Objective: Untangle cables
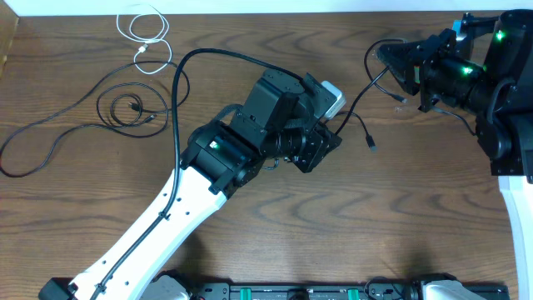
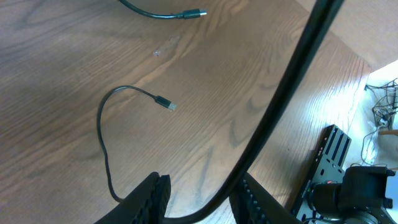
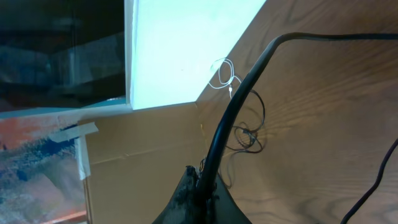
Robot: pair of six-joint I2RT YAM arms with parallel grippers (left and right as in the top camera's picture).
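Observation:
A black cable [image 1: 354, 100] runs from my right gripper [image 1: 391, 58] down to my left gripper [image 1: 325, 143] at the table's middle. My right gripper [image 3: 202, 186] is shut on this cable [image 3: 239, 93]. My left gripper [image 2: 202, 199] is open, and the cable [image 2: 280, 99] passes loosely between its fingers. The cable's plug end [image 2: 165, 103] hangs in the air beyond my left fingers, and another plug end [image 2: 194, 12] is farther off. A white cable [image 1: 141, 29] lies coiled at the far left. A small black coil [image 1: 129, 108] and a long black cable [image 1: 50, 121] lie below it.
The wooden table [image 1: 375, 217] carries everything. My left arm's thick black wire [image 1: 216, 54] arches over the centre. A cardboard wall [image 3: 143, 162] stands at the table's far left edge. A black rail [image 2: 329, 149] runs along the front edge.

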